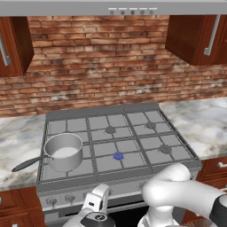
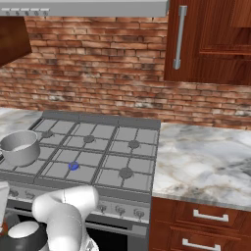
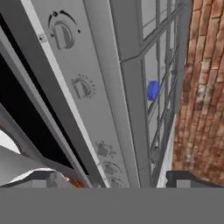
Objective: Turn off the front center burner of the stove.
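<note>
Six burners sit on the stove (image 1: pixel 119 142), under grey grates; at far left a steel pot (image 1: pixel 64 152) stands on the front left grate, its dark handle (image 1: pixel 26 164) reaching left over the marble counter (image 1: pixel 17 142); the front center burner (image 1: pixel 118 156) shows a small blue glow, just right of the pot and apart from it; plain grey caps lie behind it and to its right.

Arm pose: the white arm (image 1: pixel 186 190) folds low in front of the stove, elbow at right, the hand dropped below the front edge near the knob panel; the gripper (image 3: pixel 109 180) is rolled on its side, so the hand view shows the panel as a steep diagonal; the fingertips (image 3: pixel 39 178) stand wide apart, holding nothing.

Relative to the jaws: a row of round knobs (image 3: pixel 82 87) runs along the panel ahead of the fingers, none touched; the blue glow (image 3: pixel 152 90) lies beyond the stove's front lip, through the grate bars.

Room: to the right, bare marble counter (image 2: pixel 206 157); a brick wall (image 2: pixel 98 73) closes the far side; wooden cabinets (image 2: pixel 211 39) hang above, well clear of the hand.
</note>
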